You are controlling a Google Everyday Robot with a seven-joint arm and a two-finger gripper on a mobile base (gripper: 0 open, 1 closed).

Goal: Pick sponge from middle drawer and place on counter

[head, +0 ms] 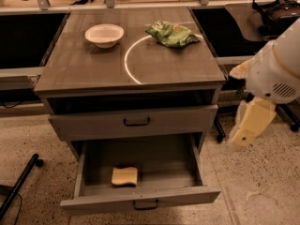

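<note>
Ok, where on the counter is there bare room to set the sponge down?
The counter is bare at front left, between the bowl and the front edge, and at front right, below the green bag. The back is crowded by bowl and bag. The claw hangs off to the right of the open middle drawer.

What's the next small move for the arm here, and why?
Probably swing the gripper left and down until it hangs over the sponge. The sponge lies flat on the floor of the open middle drawer with nothing touching it. The gripper hangs well off to the right, outside the drawer, so it has to close that gap before any grasp.
</note>
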